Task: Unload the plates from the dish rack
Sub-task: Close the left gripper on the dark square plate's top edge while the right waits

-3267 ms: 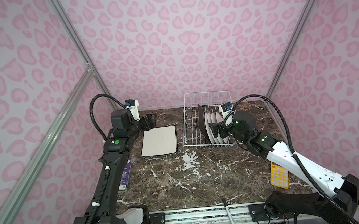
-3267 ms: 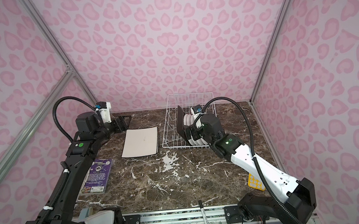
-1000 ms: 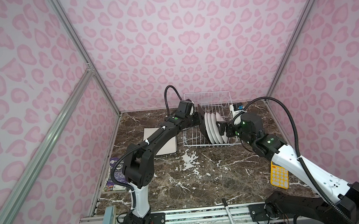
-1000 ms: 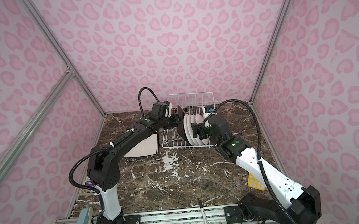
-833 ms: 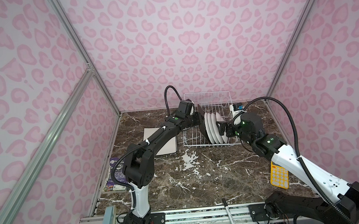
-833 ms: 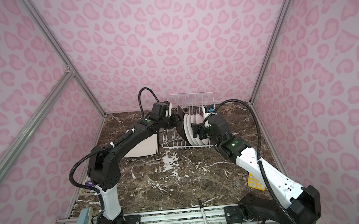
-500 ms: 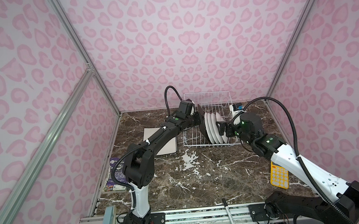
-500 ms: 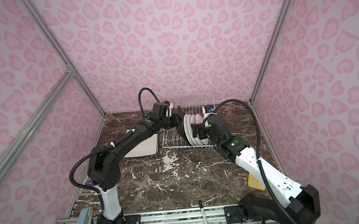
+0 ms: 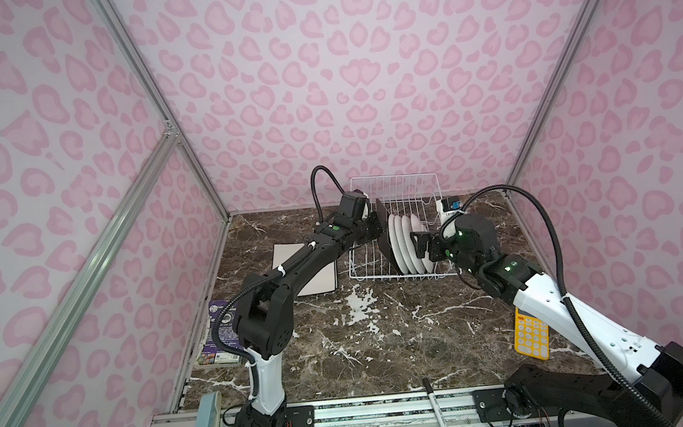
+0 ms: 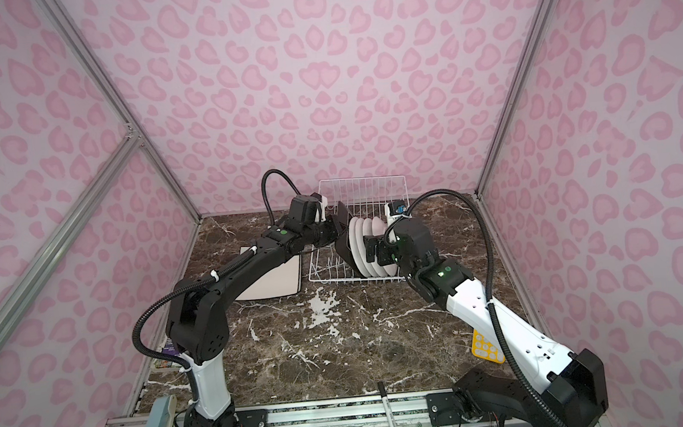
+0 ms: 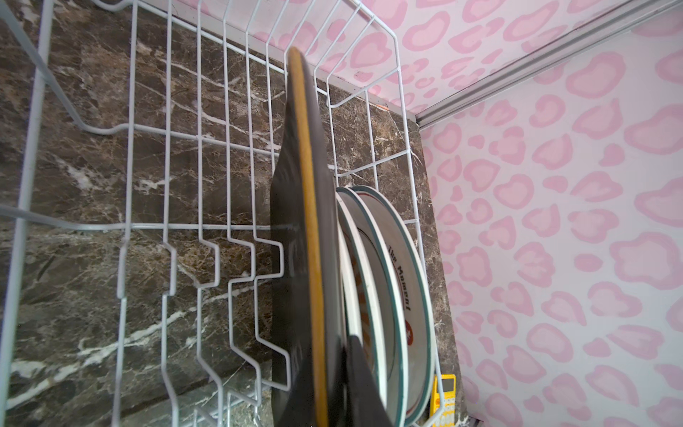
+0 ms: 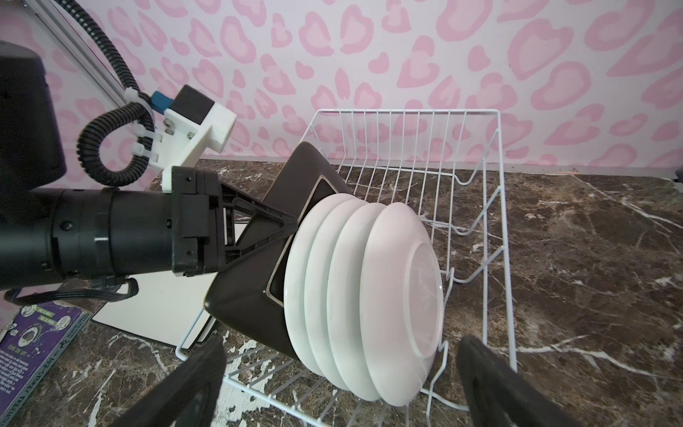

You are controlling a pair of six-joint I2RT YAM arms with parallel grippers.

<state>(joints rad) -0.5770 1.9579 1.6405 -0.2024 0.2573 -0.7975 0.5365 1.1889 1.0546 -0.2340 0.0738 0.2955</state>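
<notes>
The white wire dish rack (image 9: 395, 175) (image 10: 362, 178) stands at the back of the marble table. In it several round white plates (image 9: 406, 242) (image 12: 369, 288) stand on edge to the right of a dark square plate (image 9: 386, 242) (image 11: 295, 222). My left gripper (image 9: 375, 230) (image 12: 292, 229) is shut on the dark plate's upper edge, one finger on each face (image 11: 325, 399). My right gripper (image 9: 419, 244) (image 12: 342, 351) hangs open just in front of the round plates, touching nothing. A white square plate (image 9: 320, 283) (image 10: 274, 284) lies flat to the left of the rack.
A yellow calculator (image 9: 530, 333) lies at the right edge under the right arm. A purple booklet (image 9: 216, 333) lies at the left edge. A black-capped white marker (image 9: 437, 407) rests on the front rail. Pink patterned walls close in three sides.
My left arm swung from the far left across to the rack, and its jaws closed on the dark plate's edge in the last second. The right gripper stayed open and almost still.
</notes>
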